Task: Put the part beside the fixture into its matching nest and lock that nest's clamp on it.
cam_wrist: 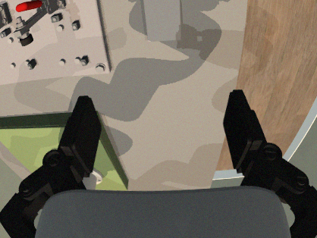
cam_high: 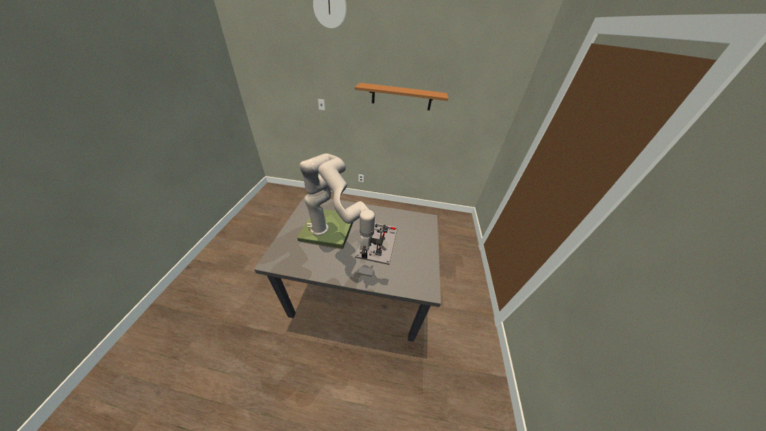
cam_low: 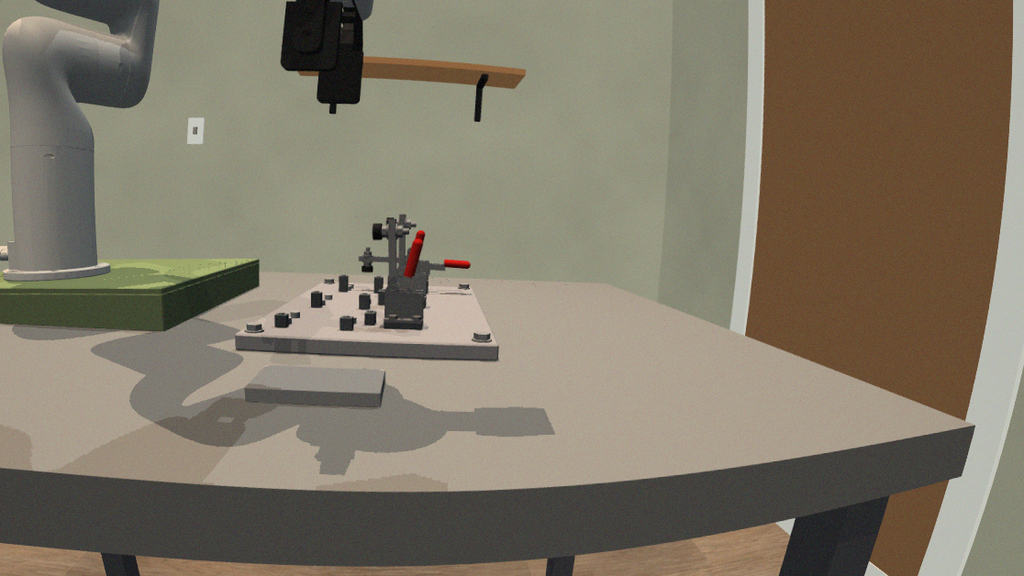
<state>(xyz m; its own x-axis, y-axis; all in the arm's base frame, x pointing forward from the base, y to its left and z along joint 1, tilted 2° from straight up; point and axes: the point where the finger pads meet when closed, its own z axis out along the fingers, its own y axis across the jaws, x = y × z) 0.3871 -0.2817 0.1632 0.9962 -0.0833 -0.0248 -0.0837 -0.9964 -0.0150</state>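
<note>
Approaching the part appears to be the step in hand; nothing of the seating has been achieved. The part (cam_high: pixel 366 272) (cam_low: pixel 315 384) (cam_wrist: pixel 163 19), a flat grey block, is lying on the bench (cam_high: pixel 417 268) (cam_low: pixel 644 401) (cam_wrist: pixel 182 125) beside the fixture plate (cam_high: pixel 391 249) (cam_low: pixel 429 348) (cam_wrist: pixel 89 42), apart from it and outside every nest. The gripper (cam_high: pixel 364 254) (cam_low: pixel 323 85) (cam_wrist: pixel 161 108) is held well above the bench, fingers spread wide, nothing between them.

Clamps, exterior view: the nearest handle (cam_low: pixel 413 259) (cam_wrist: pixel 28 5) is seen upright, and another red handle is seen upright behind it; raised bars are visible there, so both clamps are judged open. The far handle (cam_high: pixel 392 228) (cam_low: pixel 456 264) is laid out flat with its bar reaching level over its nest; that clamp looks shut, though whether past dead centre cannot be told. No part is seen under it.

Left to be done: part grasped, lifted, carried to the matching nest, set flat on its pads and against the stop and side blocks, clamp locked, part released. The size cannot be read with certainty, so the nest remains to be matched by pad spacing. Should the far nest be the match, its clamp would have to be opened first.
</note>
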